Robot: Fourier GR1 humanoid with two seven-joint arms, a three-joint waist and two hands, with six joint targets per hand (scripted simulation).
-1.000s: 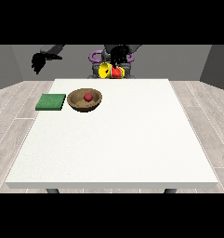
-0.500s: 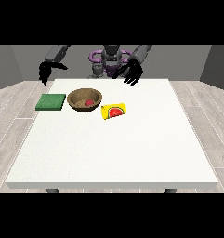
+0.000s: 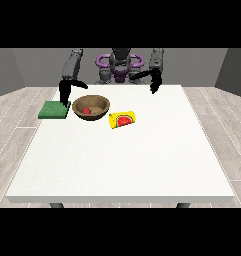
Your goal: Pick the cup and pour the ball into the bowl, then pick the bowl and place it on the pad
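Nearest the camera lies a broad stretch of white table (image 3: 122, 165), and the action sits further back. First comes the yellow cup (image 3: 122, 120), on its side with its watermelon face showing, just beside the wooden bowl (image 3: 91, 107) at the bowl's four o'clock. The red ball (image 3: 85, 109) is in the bowl, so by the look of it the pour is done and the bowl's move is what remains. At the bowl's nine o'clock lies the green pad (image 3: 54, 109), close by. Above the gap between pad and bowl hangs the hand at the view's left (image 3: 65, 94), pointing down; whether its fingers are apart or together I cannot tell. Furthest back, the hand at the view's right (image 3: 154, 84) hangs over the far edge holding nothing, and its fingers are just as unreadable. The risk from here is a lopsided grab on the rim, which could tip the bowl and send the ball rolling out, or a nudge that knocks the bowl into the fallen cup.
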